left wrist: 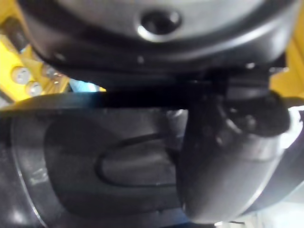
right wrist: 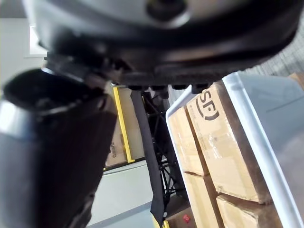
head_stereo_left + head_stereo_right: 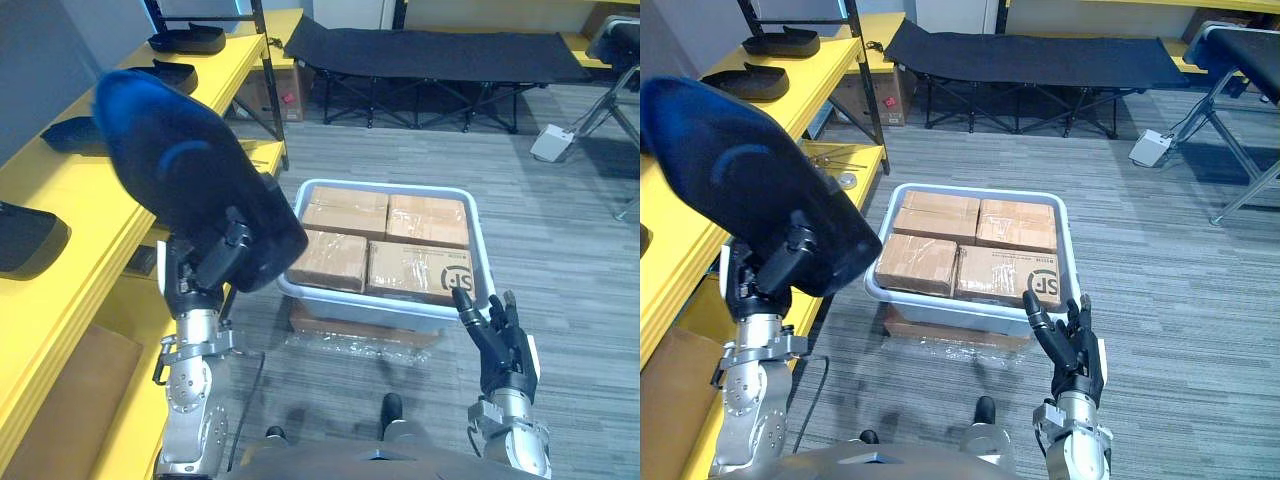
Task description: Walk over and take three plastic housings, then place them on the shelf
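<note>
Left hand: the left hand (image 3: 200, 272) is raised, with its fingers and thumb curled round the lower edge of a black plastic housing (image 3: 175, 160).
Held housing: large, dark and rounded, it is lifted clear of everything, close to the head camera. It sits over the near edge of the yellow shelf (image 3: 95, 190). The left wrist view shows its surface with an oval recess.
Right hand: the right hand (image 3: 1072, 345) is low at the robot's right. Its fingers are straight and spread, pointing up, and it holds nothing. It is just in front of the near rim of the bin.
Shelf: it runs along the robot's left. Four shelved housings lie on its top level, from the nearest (image 3: 25, 238) to the farthest (image 3: 187, 40).
Bin: a white plastic bin (image 3: 481, 252) sits on the floor straight ahead. It is packed with four taped cardboard boxes (image 3: 420, 268), two by two.
Under the bin: a flat parcel (image 3: 350, 335) in clear wrap.
Beyond: a black folding cot (image 3: 430, 50) stands across the grey carpet (image 3: 560, 230), with a small white device (image 3: 552, 143) to its right.
</note>
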